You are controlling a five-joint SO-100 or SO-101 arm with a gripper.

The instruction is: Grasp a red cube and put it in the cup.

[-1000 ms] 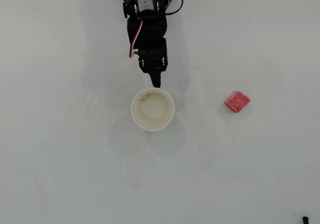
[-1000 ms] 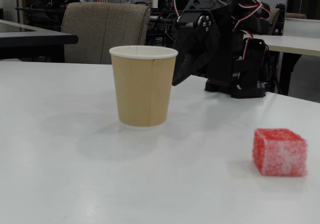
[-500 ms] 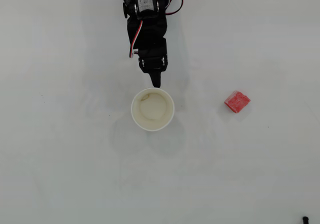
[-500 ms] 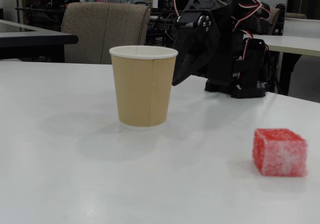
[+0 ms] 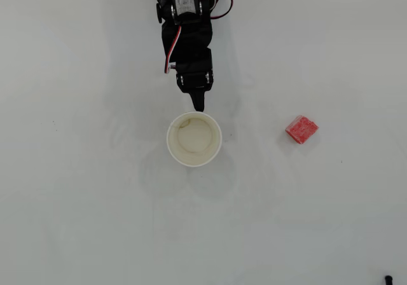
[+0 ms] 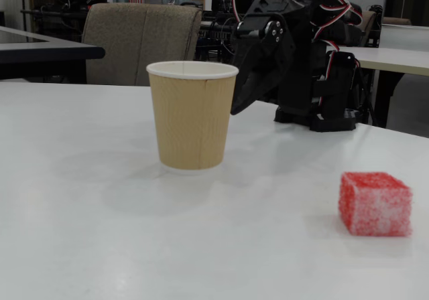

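Chair behind table only in fixed view, cup tan-walled.

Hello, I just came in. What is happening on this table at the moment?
A small black robot arm is set up to put the red cube into the cup. Nothing is being held yet. In the overhead view the gripper hangs just behind the cup's rim, its fingers looking closed and empty. The cup stands upright on the white table and looks empty inside. The cube lies apart from it, off to the right in both views, untouched.
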